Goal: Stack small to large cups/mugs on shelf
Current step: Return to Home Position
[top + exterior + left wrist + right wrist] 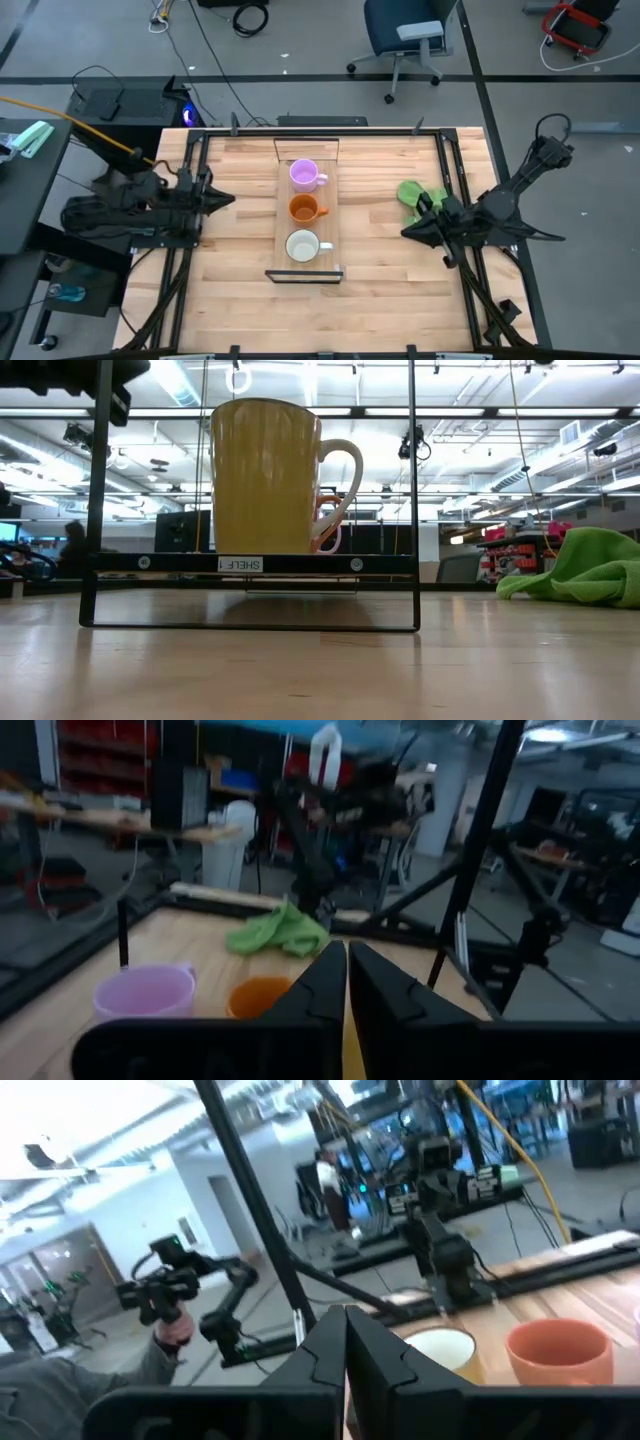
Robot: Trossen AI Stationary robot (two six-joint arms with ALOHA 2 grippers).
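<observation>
Parking step: by my read the stacking is done, and the job in hand is settling both arms at rest, clear of the shelf (306,152).
Shelf: it lies lengthwise in the middle of the bench (240,290), between the 2 arms, with all 3 mugs on it in 1 row.
Mug order: purple mug (303,174) at the far end, orange mug (303,208) in the middle, white mug (302,245) at the near end, each apart from its neighbour. The white one looks the largest, but the size steps are hard to judge from above.
Left pincer (228,199): it sits over the left side of the bench, pointing toward the shelf and apart from it. Its fingers are together with only a slit between them, holding nothing and touching nothing.
Right pincer (408,232): it sits on the right side, tips aimed at the shelf and apart from it, just beside the green cloth (412,190). Its fingers are together and empty.
Next move: it calls for little. Any motion left should draw away from the shelf, never across it, so no mug gets nudged.
Risk: low. The white mug stands nearest the shelf's end frame, so that is the 1 to watch.
</observation>
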